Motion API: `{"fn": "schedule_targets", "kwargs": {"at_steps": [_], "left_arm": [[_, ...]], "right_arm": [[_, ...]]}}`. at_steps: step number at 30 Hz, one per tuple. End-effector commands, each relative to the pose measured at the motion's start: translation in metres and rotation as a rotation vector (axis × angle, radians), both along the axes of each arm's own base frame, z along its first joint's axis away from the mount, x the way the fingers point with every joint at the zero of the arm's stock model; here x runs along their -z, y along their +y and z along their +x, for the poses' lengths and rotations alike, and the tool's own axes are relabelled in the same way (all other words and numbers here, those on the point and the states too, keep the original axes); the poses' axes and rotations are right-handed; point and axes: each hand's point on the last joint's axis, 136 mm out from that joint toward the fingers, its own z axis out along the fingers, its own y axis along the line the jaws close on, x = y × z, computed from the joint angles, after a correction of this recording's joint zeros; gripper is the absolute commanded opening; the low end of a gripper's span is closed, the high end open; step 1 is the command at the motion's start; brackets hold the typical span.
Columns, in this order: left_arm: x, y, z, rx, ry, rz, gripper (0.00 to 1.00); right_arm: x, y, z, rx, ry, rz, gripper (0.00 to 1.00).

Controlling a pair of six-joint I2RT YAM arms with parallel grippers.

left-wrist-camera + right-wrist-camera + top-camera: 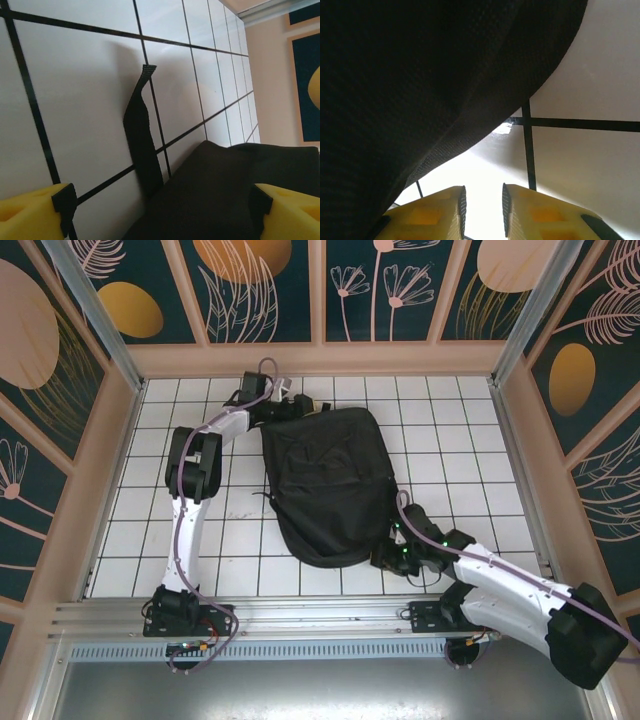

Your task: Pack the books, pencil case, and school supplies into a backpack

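Nearest the arm bases, the right gripper [383, 560] sits low on the white tiled table [450, 440], just beside the near right corner of the backpack [325, 480]. In the right wrist view its two yellow fingers [440, 212] stand close together with only a narrow slit between them. Nothing is in that slit, and bare table [590, 160] with a black grid line shows past the tips. The backpack's dark woven fabric [420, 75] bulges above and to the left of the fingers, near them, though contact cannot be told. Farther out, the backpack lies flat across the middle of the table, its length running from near to far. At its far left corner is the left gripper [293, 400], with the left arm reaching up along the backpack's left side. In the left wrist view the left gripper [160, 215] is spread wide, its yellow fingers [30, 215] at the bottom corners of the picture and gripping nothing. The backpack's black cloth [225, 190] covers only the lower right, and a flat black strap [142, 145] trails from it across the tiles [75, 100].
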Motion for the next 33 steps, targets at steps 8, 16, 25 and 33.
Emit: {"fn": "schedule_targets", "kwargs": {"at_steps": [8, 16, 25, 33], "left_arm": [[-0.021, 0.070, -0.032, -0.164, 0.041, -0.187, 0.93], [-0.029, 0.101, -0.074, -0.374, 0.116, -0.325, 0.92], [-0.035, 0.178, -0.134, -0.803, 0.133, -0.004, 0.97], [-0.119, 0.257, -0.157, -1.090, 0.000, 0.384, 0.98]], "right_arm": [[-0.007, -0.030, 0.072, 0.252, -0.143, -0.027, 0.31], [-0.017, -0.026, 0.147, 0.276, -0.176, -0.024, 0.33], [-0.076, -0.082, 0.243, 0.440, -0.319, -0.281, 0.34], [-0.145, -0.031, 0.194, 0.270, -0.422, -0.141, 0.30]]}}
